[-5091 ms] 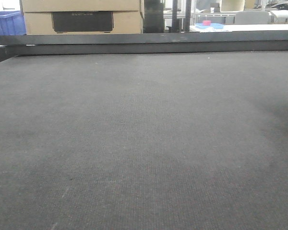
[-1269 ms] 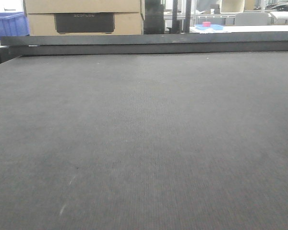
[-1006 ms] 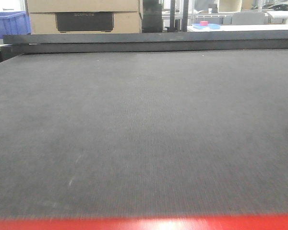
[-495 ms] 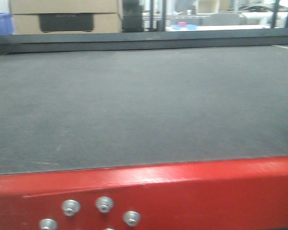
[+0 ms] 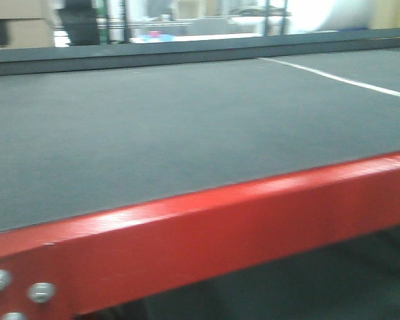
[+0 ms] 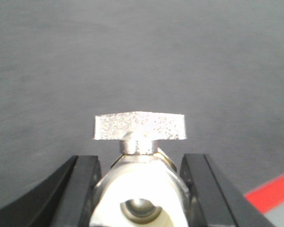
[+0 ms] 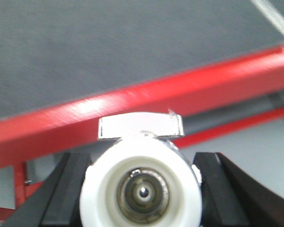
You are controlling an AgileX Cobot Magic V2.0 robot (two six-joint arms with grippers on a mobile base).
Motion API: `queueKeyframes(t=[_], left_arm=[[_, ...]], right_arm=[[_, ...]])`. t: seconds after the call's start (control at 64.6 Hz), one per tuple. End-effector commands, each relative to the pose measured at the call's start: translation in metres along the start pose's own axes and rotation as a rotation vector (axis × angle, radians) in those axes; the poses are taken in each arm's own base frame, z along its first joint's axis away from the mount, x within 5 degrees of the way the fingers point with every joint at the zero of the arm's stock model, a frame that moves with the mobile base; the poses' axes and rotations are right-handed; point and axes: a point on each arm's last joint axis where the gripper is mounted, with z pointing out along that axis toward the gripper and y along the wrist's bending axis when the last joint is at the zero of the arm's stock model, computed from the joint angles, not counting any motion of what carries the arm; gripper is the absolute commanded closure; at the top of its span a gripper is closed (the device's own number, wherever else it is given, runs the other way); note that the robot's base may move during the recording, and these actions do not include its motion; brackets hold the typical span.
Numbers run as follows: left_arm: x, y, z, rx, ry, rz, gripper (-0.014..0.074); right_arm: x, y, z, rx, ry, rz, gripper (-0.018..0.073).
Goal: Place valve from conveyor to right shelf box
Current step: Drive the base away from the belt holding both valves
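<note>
We see our left gripper [image 6: 141, 165] clamped on a T-handle valve [image 6: 139, 126] above the conveyor [image 6: 132, 52], our right gripper [image 7: 142, 161] clamped on a 2nd valve [image 7: 141, 191] over the red frame [image 7: 132, 101].

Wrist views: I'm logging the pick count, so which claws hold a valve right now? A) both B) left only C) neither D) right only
A: the left claw grips a valve, and the right claw grips a second valve.
</note>
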Motion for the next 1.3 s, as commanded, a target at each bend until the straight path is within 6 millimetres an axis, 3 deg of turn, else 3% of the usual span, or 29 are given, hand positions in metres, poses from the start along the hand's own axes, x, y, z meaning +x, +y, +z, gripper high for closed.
queueKeyframes(t=[0.0,1.284], left_arm=[[-0.0059,-0.0009,-0.0023,0.005,-0.060,-0.007,0.0707],[-0.0061,-0.0009,-0.0023,0.005,-0.062,-0.007,0.0707]], right_arm=[[-0.0072,-0.0004,-0.0044,0.005,-0.080,-0.009,0.0727],[-0.0072,-0.0004,-0.0044,0.005,-0.080,-0.009,0.0727]])
